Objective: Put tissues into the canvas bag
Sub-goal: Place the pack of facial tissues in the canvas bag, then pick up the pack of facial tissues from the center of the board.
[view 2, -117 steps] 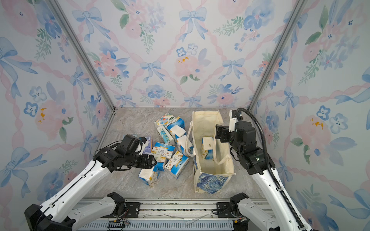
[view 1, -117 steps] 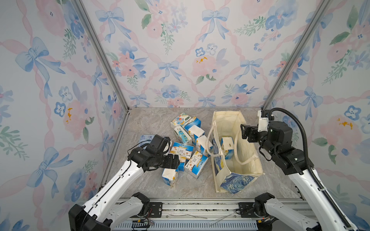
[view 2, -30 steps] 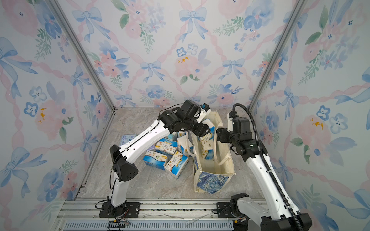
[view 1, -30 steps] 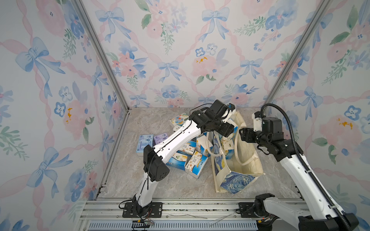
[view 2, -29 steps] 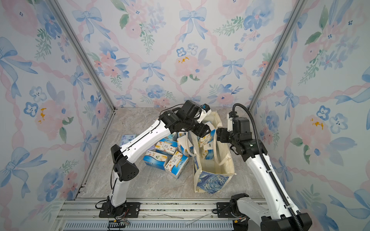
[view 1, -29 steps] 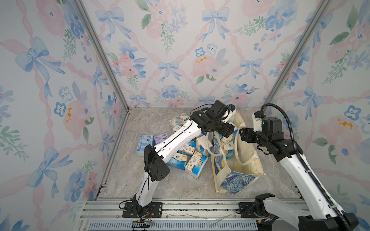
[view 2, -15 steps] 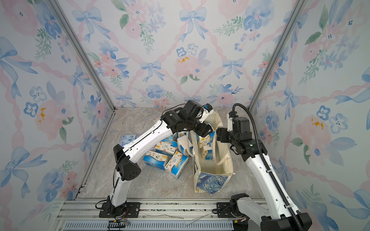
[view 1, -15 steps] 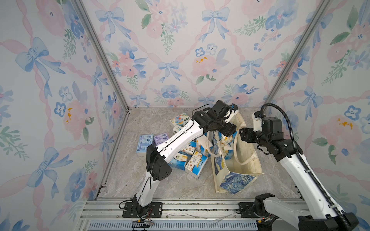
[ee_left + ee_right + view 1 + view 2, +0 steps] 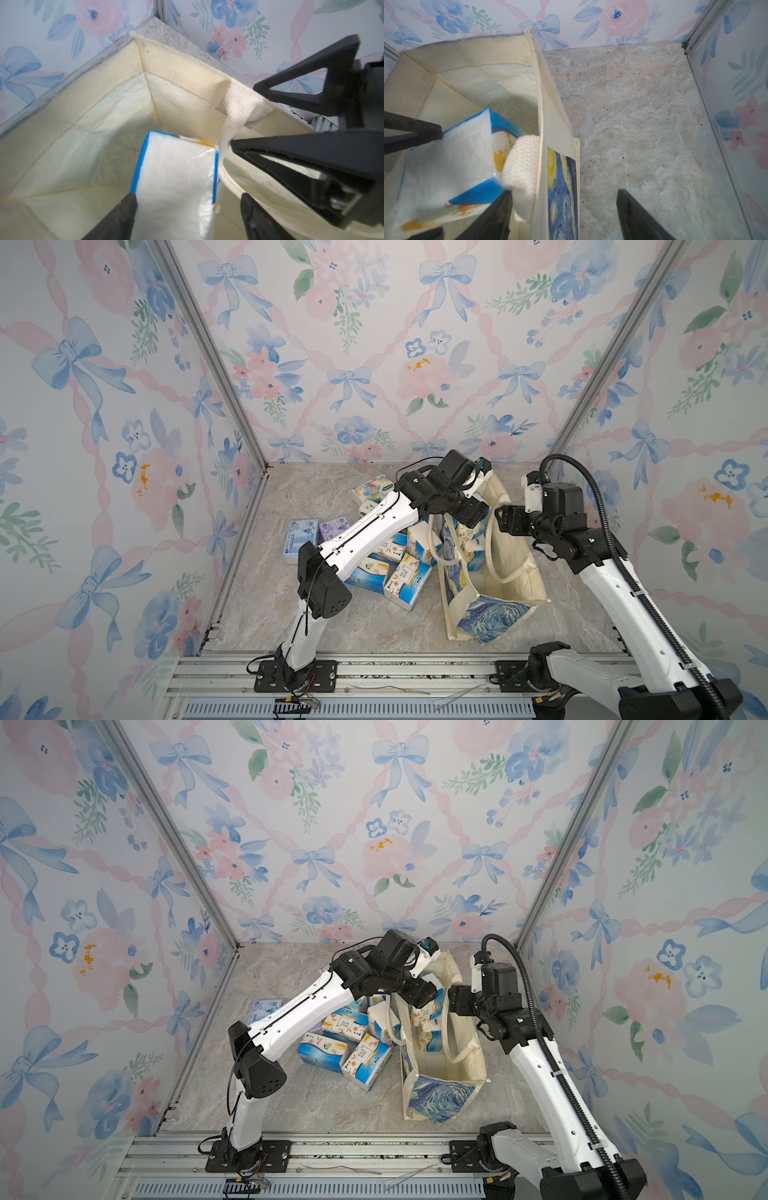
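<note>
As the left gripper point(image 9: 188, 196) gaped loosely around a tissue pack point(image 9: 176, 166), the right gripper point(image 9: 564, 192), likewise open, straddled one wall of the canvas bag point(image 9: 477, 56).

Both top views: the left arm point(image 9: 374, 526) overlies the tissues point(image 9: 405, 576), hiding several packs, and those inside the canvas bag point(image 9: 511, 556) cannot be counted. Left wrist view: the lower edge cuts off the tissue pack point(image 9: 176, 176) and the fingers point(image 9: 122, 218) of the left end effector point(image 9: 187, 199). Right wrist view: the pack is blurred and its print illegible; the right end effector point(image 9: 562, 199) shows its finger ends only.
</note>
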`<act>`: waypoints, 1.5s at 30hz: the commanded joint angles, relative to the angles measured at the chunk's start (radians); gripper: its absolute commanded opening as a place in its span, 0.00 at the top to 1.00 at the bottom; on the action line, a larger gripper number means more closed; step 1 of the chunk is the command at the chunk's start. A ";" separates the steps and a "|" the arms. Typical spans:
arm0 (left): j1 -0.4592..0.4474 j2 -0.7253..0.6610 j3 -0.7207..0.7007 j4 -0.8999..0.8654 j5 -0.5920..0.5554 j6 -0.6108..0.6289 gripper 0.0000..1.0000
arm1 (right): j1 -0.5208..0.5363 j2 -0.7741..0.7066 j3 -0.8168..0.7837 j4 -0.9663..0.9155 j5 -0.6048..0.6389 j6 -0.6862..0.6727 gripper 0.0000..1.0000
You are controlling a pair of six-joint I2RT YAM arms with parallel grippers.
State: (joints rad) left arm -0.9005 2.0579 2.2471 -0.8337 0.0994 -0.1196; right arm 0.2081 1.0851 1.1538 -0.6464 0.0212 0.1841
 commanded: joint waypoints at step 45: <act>0.614 -0.932 -1.277 0.407 -0.089 -0.300 0.19 | 0.514 0.067 0.409 0.031 0.126 -0.371 0.13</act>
State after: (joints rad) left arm -0.2928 1.1606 0.9939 -0.5087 -0.0349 -0.3969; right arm 0.6094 1.1103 1.4826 -0.6106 0.0837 -0.0669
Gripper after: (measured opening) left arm 0.810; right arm 0.864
